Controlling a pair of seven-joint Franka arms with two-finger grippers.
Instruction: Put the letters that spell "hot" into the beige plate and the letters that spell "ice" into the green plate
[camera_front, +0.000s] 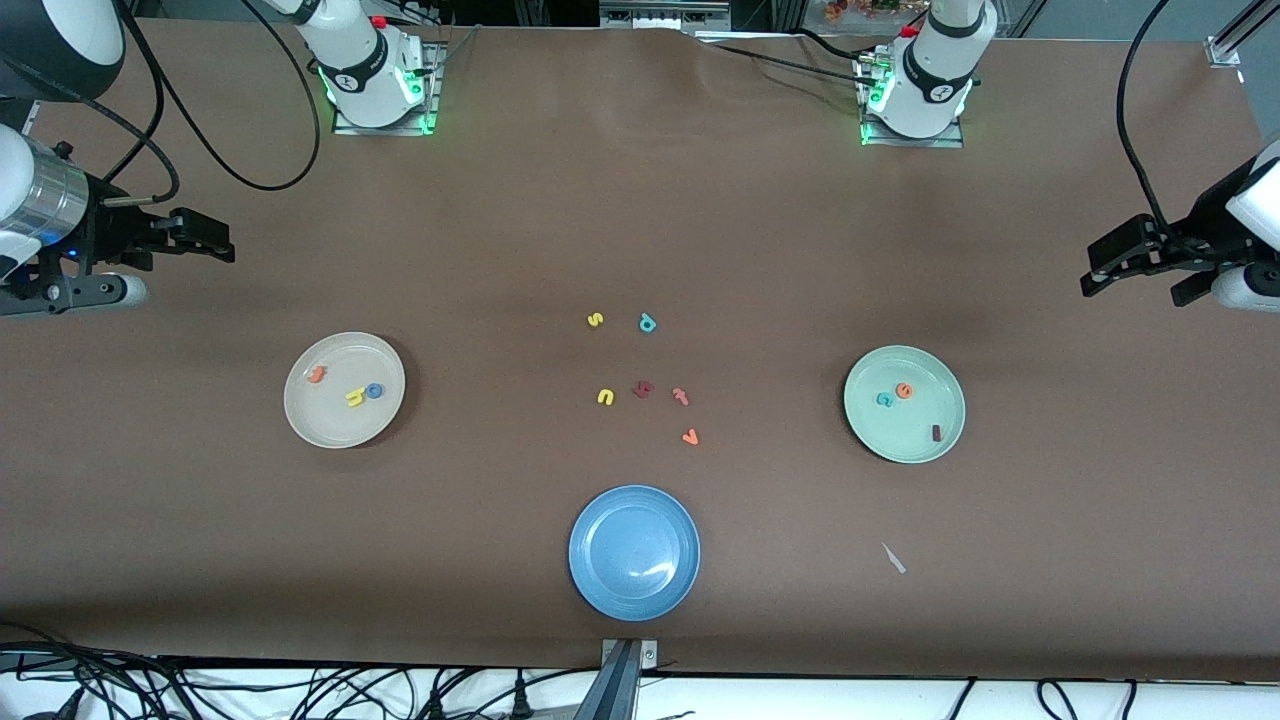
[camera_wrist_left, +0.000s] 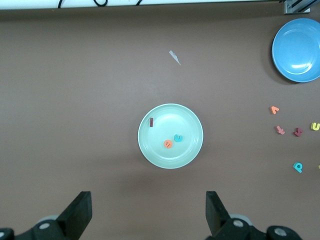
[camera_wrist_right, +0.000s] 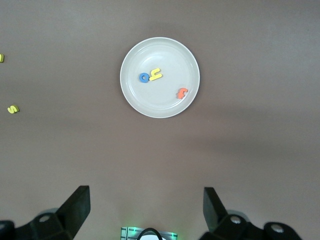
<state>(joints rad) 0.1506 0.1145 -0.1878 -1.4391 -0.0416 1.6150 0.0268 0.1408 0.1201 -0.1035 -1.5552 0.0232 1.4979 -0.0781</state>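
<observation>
The beige plate (camera_front: 330, 425) lies toward the right arm's end of the table and holds an orange "t" (camera_front: 317, 375), a yellow "h" (camera_front: 355, 398) and a blue "o" (camera_front: 375, 391). The green plate (camera_front: 890, 440) lies toward the left arm's end and holds a teal "c" (camera_front: 884, 399), an orange "e" (camera_front: 904, 391) and a dark red "i" (camera_front: 936, 433). My right gripper (camera_front: 205, 240) hangs open and empty over the table's edge at its own end. My left gripper (camera_front: 1140, 270) hangs likewise at its end, open with nothing between its fingers.
Several loose letters lie mid-table: a yellow "s" (camera_front: 595, 320), a teal "p" (camera_front: 647, 322), a yellow "u" (camera_front: 605, 397), a dark red letter (camera_front: 643, 389), a pinkish "t" (camera_front: 681, 396), an orange "v" (camera_front: 690, 437). A blue plate (camera_front: 634, 530) sits nearer the camera. A pale scrap (camera_front: 893, 558) lies nearby.
</observation>
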